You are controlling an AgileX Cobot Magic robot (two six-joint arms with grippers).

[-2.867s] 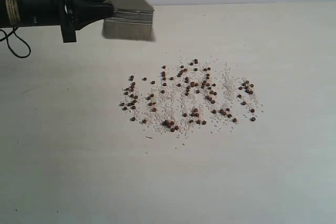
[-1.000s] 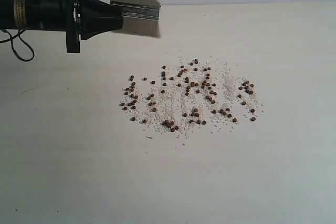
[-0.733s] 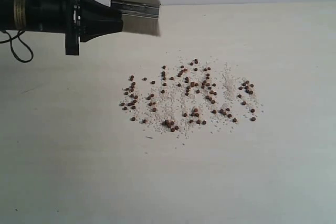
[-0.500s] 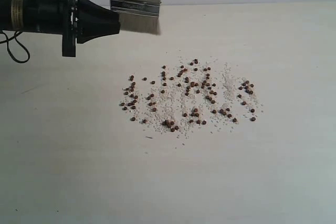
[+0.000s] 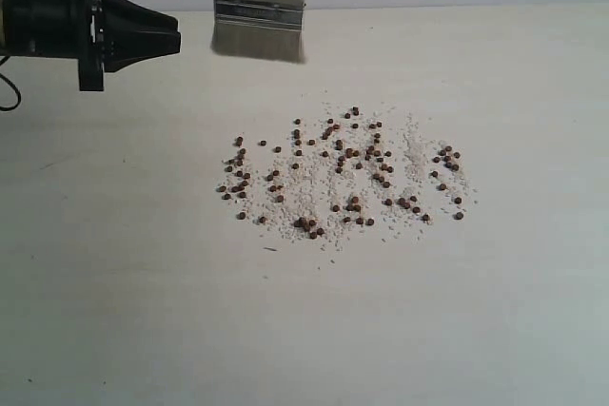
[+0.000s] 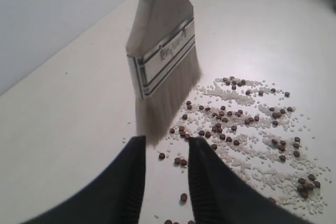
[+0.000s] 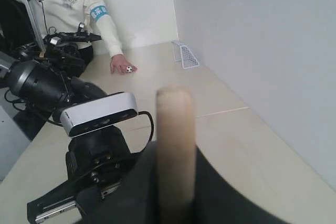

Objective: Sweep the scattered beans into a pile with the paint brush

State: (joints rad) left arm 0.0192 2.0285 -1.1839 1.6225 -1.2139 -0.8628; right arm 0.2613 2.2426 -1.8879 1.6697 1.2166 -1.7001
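Exterior view: paint brush (image 5: 258, 21) in grip of right claw (image 7: 175, 153), near beans (image 5: 343, 168) (left claw (image 5: 174, 33) ajar, empty)

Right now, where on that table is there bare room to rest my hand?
The whole near stretch of table in front of the beans is bare, and so are the sides left and right of them. The middle is crowded with beans and white grains; behind them hangs the brush, with the left claw beside it.

legible text: none | paint brush (image 6: 164, 72) | marking (image 6: 173, 48): blurred, unreadable
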